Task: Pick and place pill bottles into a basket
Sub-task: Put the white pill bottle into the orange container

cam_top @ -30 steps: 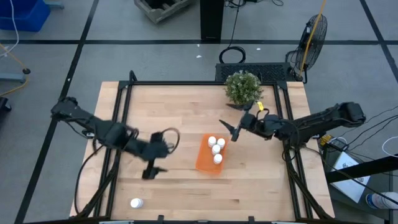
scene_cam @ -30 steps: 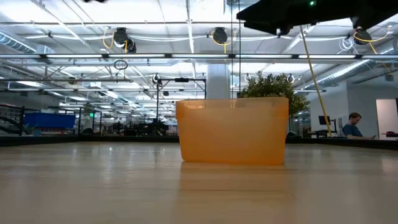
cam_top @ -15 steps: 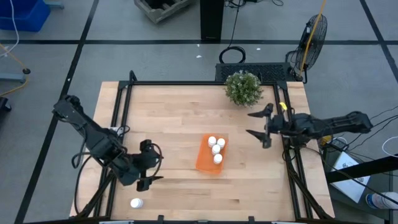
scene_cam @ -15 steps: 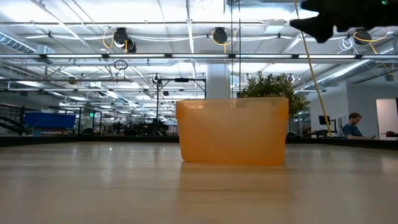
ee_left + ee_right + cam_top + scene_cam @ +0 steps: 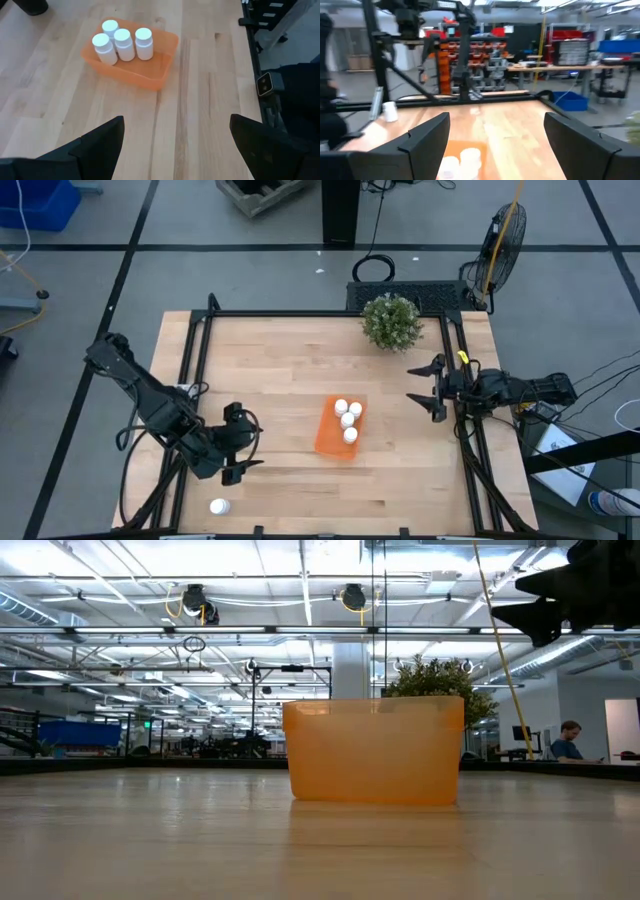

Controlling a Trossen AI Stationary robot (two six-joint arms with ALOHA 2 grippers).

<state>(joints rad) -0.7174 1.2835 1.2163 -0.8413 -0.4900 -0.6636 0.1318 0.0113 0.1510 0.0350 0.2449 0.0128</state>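
The orange basket [image 5: 330, 438] sits mid-table with several white pill bottles [image 5: 347, 420] standing upright in it; it also shows in the left wrist view [image 5: 150, 75] and the low view [image 5: 375, 755]. One more bottle [image 5: 219, 506] stands on the table near the front left corner, and shows far off in the right wrist view [image 5: 390, 111]. My left gripper [image 5: 238, 452] is open and empty, between the basket and the lone bottle. My right gripper [image 5: 428, 390] is open and empty, right of the basket near the table's right edge.
A green bushy plant [image 5: 391, 320] stands at the table's far right. Black frame rails [image 5: 195, 380] run along the left and right sides. Bare wood [image 5: 280, 370] lies between the grippers and the basket.
My right gripper has drawn back from beside the basket toward the table's right edge. My left gripper has gone a little toward the near left, closer to the lone bottle, then kept still. The bottles and the basket have not moved.
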